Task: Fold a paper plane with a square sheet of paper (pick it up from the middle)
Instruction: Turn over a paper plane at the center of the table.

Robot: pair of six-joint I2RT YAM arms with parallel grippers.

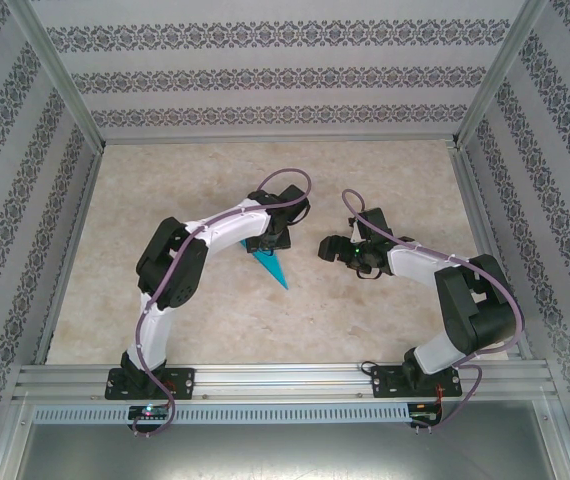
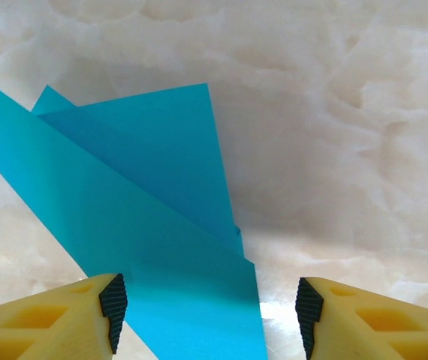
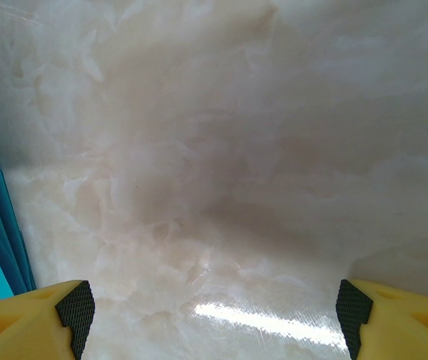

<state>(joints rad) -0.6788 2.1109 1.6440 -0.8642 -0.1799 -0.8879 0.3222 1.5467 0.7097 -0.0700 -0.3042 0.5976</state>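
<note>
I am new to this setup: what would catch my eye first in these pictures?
The teal-blue paper plane stands out first, lying near the middle of the pale marble-patterned table. The left hand hangs right over it, yellow fingers apart with the paper between them. The right hand, also open, faces it over bare table.

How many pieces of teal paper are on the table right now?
1. The folded paper plane lies on the table, left of centre, partly beneath the left gripper, tip pointing toward the near edge. The left arm could hide another scrap.
</note>
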